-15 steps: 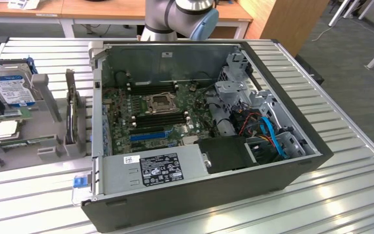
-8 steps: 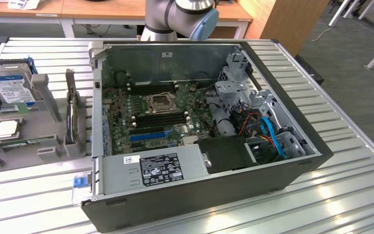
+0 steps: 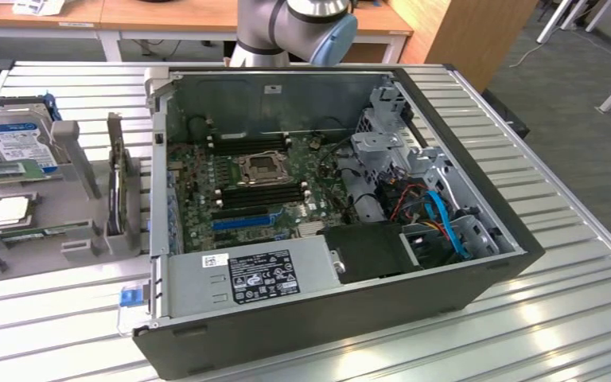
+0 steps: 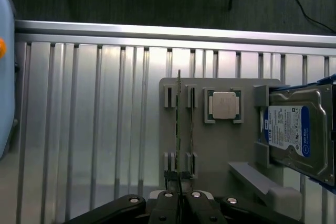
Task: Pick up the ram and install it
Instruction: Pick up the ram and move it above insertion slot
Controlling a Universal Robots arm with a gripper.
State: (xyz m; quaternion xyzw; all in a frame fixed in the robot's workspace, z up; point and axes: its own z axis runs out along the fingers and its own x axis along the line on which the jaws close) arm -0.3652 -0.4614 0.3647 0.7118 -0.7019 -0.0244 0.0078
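Pickup looks done: black gripper (image 4: 179,205) clamps nearly shut on thin green ram stick (image 4: 178,129), grey holder tray (image 4: 220,150) beyond it; seating inside dark open computer case (image 3: 337,334) remains.

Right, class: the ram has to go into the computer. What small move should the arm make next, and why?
Probably keep the fingers shut and lift the ram clear of the holder. They are shut and appear to hold the ram, which is raised above the grey holder. Open fingers could not hold it.
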